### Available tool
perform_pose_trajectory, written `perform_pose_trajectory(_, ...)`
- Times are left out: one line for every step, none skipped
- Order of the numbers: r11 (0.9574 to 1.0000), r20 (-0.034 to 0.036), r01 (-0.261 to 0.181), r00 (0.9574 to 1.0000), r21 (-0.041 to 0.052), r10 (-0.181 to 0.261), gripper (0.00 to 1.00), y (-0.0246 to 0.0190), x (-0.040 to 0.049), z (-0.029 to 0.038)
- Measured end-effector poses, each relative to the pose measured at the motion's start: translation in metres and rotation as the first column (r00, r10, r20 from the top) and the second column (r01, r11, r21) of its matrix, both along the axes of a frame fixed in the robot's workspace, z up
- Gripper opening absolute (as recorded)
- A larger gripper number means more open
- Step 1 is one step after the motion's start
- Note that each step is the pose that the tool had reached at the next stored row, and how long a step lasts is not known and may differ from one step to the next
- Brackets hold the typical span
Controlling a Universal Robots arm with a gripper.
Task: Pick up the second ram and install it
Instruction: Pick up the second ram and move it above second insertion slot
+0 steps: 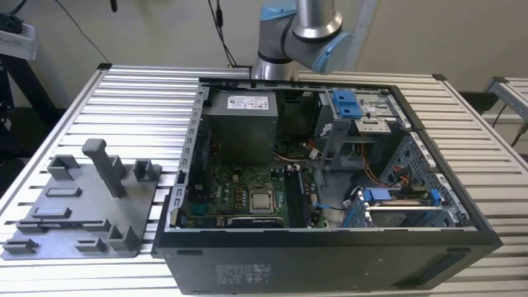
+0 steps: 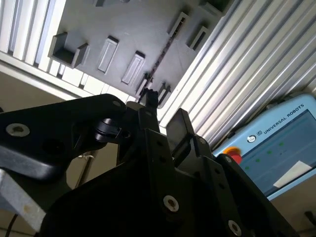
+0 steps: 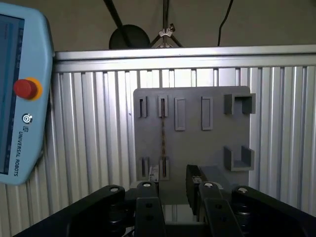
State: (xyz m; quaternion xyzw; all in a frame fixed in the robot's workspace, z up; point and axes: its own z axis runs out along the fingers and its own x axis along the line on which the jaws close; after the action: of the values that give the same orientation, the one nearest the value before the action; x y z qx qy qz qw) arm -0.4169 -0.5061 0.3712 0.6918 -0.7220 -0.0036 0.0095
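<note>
The second ram (image 3: 162, 133) stands on edge in a slot pair of the grey tray (image 3: 207, 143), showing as a thin dark line. In the second wrist view the ram (image 2: 159, 59) runs as the same thin line across the tray (image 2: 123, 29). My gripper (image 3: 170, 180) hangs well above the tray, open, with nothing between its black fingers (image 3: 193, 173). It sits roughly over the near end of the ram, apart from it. In the second wrist view the gripper (image 2: 165, 108) shows the same gap. The exterior view shows the tray (image 1: 83, 210) at its left and the arm (image 1: 301, 31) at the back.
An open computer case (image 1: 330, 185) stands on the slatted table (image 1: 140, 99), with the green motherboard (image 1: 247, 198) and its silver chip inside. A pale blue teach pendant (image 3: 22, 98) with a red button lies beside the tray, also the pendant (image 2: 276, 143) in the second wrist view.
</note>
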Motion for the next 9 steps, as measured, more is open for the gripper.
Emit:
perform_pose_trajectory(1.0000,0.0000,0.000,1.0000,0.0000,0.000,0.36,0.0000,0.0000,0.0000)
perform_pose_trajectory(1.0000,0.0000,0.000,1.0000,0.0000,0.000,0.36,0.0000,0.0000,0.0000)
perform_pose_trajectory(1.0000,0.0000,0.000,1.0000,-0.0001,0.000,0.36,0.0000,0.0000,-0.0001)
perform_pose_trajectory(1.0000,0.0006,0.000,1.0000,0.0001,0.000,0.36,0.0000,0.0000,-0.0002)
perform_pose_trajectory(1.0000,0.0023,0.000,1.0000,0.0047,0.000,0.36,0.0001,-0.0001,-0.0006)
perform_pose_trajectory(1.0000,0.0031,0.000,1.0000,0.0099,0.000,0.36,0.0001,-0.0001,-0.0012)
perform_pose_trajectory(0.9999,0.0034,0.000,1.0000,0.0107,0.000,0.36,0.0001,-0.0001,-0.0022)
perform_pose_trajectory(0.9999,0.0033,0.000,1.0000,0.0108,0.000,0.36,0.0001,-0.0002,-0.0032)
perform_pose_trajectory(0.9999,0.0030,-0.001,1.0000,0.0107,0.001,0.36,0.0001,-0.0001,-0.0038)
